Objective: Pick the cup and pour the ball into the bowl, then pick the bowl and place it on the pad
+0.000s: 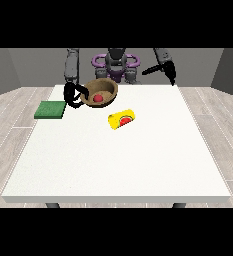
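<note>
A brown bowl (106, 88) is tilted, its mouth toward the camera, and lifted at the table's back left. A red ball (96, 98) lies inside it. The hand at the view's left (72, 96) is curled round the bowl's left rim. A yellow cup (121, 119) lies on its side near the middle of the table, the red watermelon slice printed on its outside facing the camera. A green pad (50, 109) lies flat at the table's left edge, just left of the holding hand. The hand at the view's right (168, 69) hangs above the back right of the table, fingers straight, holding nothing.
The white table (118, 165) stretches toward the camera. The robot's torso (116, 62) stands behind the back edge. Grey wooden floor surrounds the table.
</note>
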`<state>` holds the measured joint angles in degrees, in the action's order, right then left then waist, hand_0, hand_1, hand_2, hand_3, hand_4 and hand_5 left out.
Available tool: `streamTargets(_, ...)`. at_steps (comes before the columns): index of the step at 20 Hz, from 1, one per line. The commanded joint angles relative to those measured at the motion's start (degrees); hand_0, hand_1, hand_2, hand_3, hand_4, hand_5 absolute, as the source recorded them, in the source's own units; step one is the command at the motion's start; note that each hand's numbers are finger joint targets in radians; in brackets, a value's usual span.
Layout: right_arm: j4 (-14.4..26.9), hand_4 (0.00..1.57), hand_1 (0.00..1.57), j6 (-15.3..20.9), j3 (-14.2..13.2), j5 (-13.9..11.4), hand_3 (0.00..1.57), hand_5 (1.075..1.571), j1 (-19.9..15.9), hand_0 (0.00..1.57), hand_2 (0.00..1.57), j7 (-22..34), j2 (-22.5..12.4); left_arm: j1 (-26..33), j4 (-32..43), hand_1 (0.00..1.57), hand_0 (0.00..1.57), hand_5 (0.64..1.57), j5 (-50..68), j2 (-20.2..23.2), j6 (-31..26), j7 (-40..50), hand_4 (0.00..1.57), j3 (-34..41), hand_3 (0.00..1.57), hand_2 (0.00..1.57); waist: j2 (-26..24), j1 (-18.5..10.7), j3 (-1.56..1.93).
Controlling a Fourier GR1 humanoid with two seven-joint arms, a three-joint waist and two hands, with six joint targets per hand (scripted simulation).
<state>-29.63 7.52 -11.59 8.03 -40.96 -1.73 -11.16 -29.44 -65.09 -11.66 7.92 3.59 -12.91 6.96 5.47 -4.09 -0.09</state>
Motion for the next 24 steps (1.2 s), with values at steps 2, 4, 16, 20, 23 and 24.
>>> streamTargets(2, -3.4, 1.07, 1.57, -2.5, 1.2, 0.5, 1.57, 1.552, -3.0, 1.57, 1.57, 9.6, -2.0, 0.1, 4.3, 0.00, 0.00, 1.570, -0.1, 0.7, 2.4, -1.2, 0.00, 2.3, 0.00, 0.00, -2.2, 4.5, 0.06)
streamTargets(4, -3.0, 1.06, 1.57, -7.5, -1.7, 2.2, 1.57, 1.562, -1.7, 1.57, 1.57, 6.7, -8.9, -0.1, 2.1, 0.00, 0.00, 1.570, 0.6, 3.1, 0.4, -1.7, 0.00, 2.8, 0.00, 0.00, 0.6, 3.1, 0.08)
streamTargets(16, -2.3, 1.07, 1.57, -20.0, -9.1, 9.5, 1.57, 1.563, 3.1, 1.57, 1.57, 3.2, -18.4, 0.0, 2.3, 0.00, 0.00, 1.565, -1.3, 0.2, 5.8, -7.1, 0.00, 1.5, 0.00, 0.00, 7.4, 4.4, 0.11)
streamTargets(20, 3.4, 1.03, 1.57, -24.1, -13.5, 11.4, 1.37, 1.562, 2.2, 1.57, 1.57, -2.6, -24.7, -2.9, -6.5, 0.00, 0.00, 1.565, -4.0, -3.3, 7.6, -4.8, 0.00, -3.6, 0.00, 0.00, 15.8, -0.4, 0.21)
streamTargets(23, 5.0, 1.01, 1.57, -25.7, -14.3, 10.8, 1.34, 1.567, 4.0, 1.57, 1.57, -8.2, -27.0, -2.4, -10.1, 0.00, 0.00, 1.564, -4.7, -3.7, 8.7, -5.2, 0.00, -4.5, 0.00, 0.00, 19.2, 0.1, 0.24)
streamTargets(24, 6.2, 1.01, 1.57, -26.8, -14.7, 10.5, 1.19, 1.567, 3.4, 1.57, 1.57, -8.2, -29.5, -3.1, -12.7, 0.00, 0.00, 1.565, -5.4, -3.2, 8.8, -2.2, 0.00, -5.0, 0.00, 0.00, 19.9, -0.5, 0.27)
